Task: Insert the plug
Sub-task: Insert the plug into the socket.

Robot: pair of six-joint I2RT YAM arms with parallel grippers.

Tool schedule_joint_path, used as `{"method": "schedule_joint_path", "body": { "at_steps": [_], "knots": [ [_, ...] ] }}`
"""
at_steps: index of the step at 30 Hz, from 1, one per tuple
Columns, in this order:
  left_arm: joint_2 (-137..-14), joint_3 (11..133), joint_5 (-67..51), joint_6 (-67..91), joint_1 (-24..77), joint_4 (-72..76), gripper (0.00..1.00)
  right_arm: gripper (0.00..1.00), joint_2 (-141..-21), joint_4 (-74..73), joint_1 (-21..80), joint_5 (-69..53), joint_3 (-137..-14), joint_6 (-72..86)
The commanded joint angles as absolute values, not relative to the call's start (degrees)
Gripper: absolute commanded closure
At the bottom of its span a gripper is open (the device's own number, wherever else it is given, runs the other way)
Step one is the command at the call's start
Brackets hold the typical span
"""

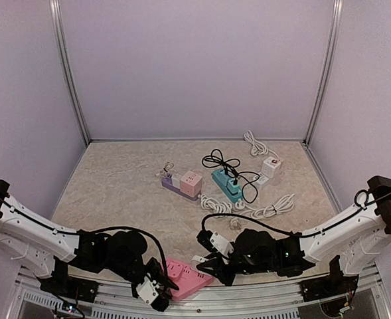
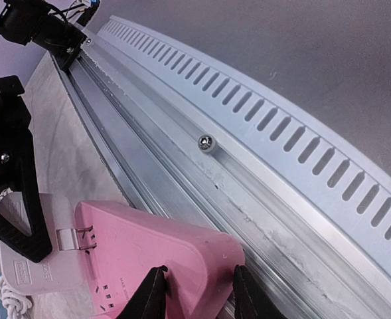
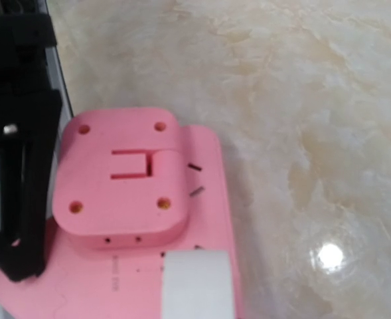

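Observation:
A pink power strip (image 1: 187,280) lies at the table's front edge. My left gripper (image 1: 160,284) is part open around its near end; in the left wrist view the two black fingertips (image 2: 153,293) are on both sides of the pink strip (image 2: 149,242). My right gripper (image 1: 212,267) is shut on a white plug (image 2: 30,266). The plug's metal prongs (image 2: 81,236) touch the strip's face. In the right wrist view the white plug (image 3: 198,286) hangs over the pink strip (image 3: 205,199), beside its raised pink block (image 3: 119,176). My right fingers are hidden there.
A slotted aluminium rail (image 2: 248,173) runs right beside the strip at the table's edge. Farther back lie a purple-and-pink strip (image 1: 182,183), a teal strip (image 1: 227,185) with a black cable, a white cube adapter (image 1: 271,166) and white cables (image 1: 265,210).

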State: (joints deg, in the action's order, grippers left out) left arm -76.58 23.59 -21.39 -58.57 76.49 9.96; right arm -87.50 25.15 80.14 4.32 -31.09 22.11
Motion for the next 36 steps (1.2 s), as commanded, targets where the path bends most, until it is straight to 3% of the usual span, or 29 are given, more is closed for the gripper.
{"method": "schedule_joint_path", "body": {
  "at_steps": [1, 26, 36],
  "knots": [
    [-78.22, 22.94, -21.53, -58.46, 75.81, 6.98, 0.67, 1.00, -90.21, 15.64, 80.81, 5.37, -27.87, 21.30],
    [-79.76, 24.72, -16.70, -48.95, 73.13, 8.86, 0.70, 1.00, -90.15, 18.66, 87.70, 7.66, -28.83, 27.15],
    [-80.06, 25.42, -16.32, -46.62, 72.02, 9.68, 0.72, 1.00, -97.85, 17.95, 91.28, 5.42, -32.77, 27.70]
  ]
}}
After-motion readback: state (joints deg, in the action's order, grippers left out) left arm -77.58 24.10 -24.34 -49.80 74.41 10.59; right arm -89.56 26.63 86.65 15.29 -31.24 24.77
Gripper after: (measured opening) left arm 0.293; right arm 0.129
